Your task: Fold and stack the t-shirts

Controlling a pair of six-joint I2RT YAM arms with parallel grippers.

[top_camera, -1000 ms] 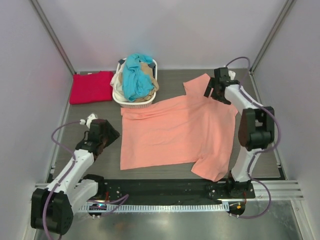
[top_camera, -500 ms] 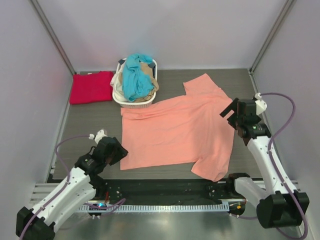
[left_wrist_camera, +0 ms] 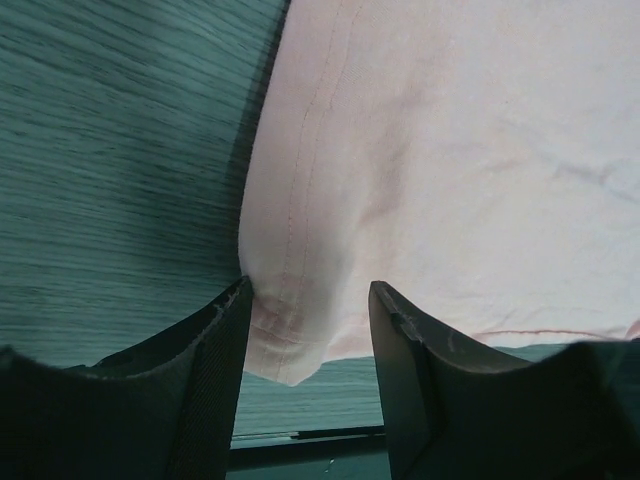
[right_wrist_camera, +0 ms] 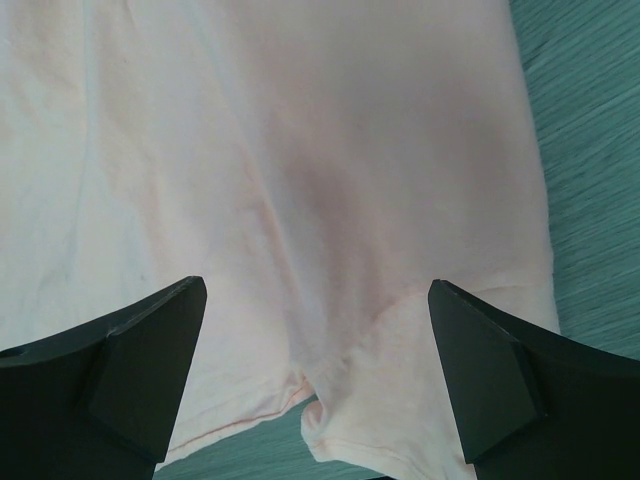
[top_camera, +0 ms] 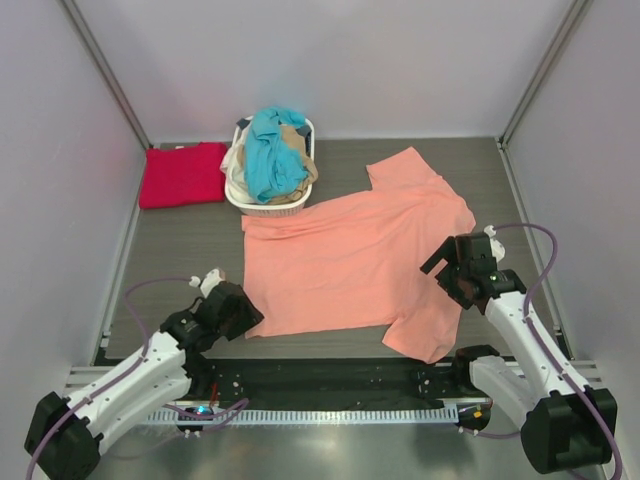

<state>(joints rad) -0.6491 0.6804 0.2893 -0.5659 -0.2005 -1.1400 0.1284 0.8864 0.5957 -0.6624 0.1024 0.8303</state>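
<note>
Straddling the near-left hem corner of the salmon-pink t-shirt (top_camera: pixel 350 250), the left hand (left_wrist_camera: pixel 310 290) stands parted, not yet clenched; the right hand (right_wrist_camera: pixel 317 288) hangs released over its near sleeve.

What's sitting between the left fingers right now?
The hem corner of the salmon-pink t-shirt, lying flat on the table; the left gripper straddles it, fingers apart. The left wrist view shows it.
</note>
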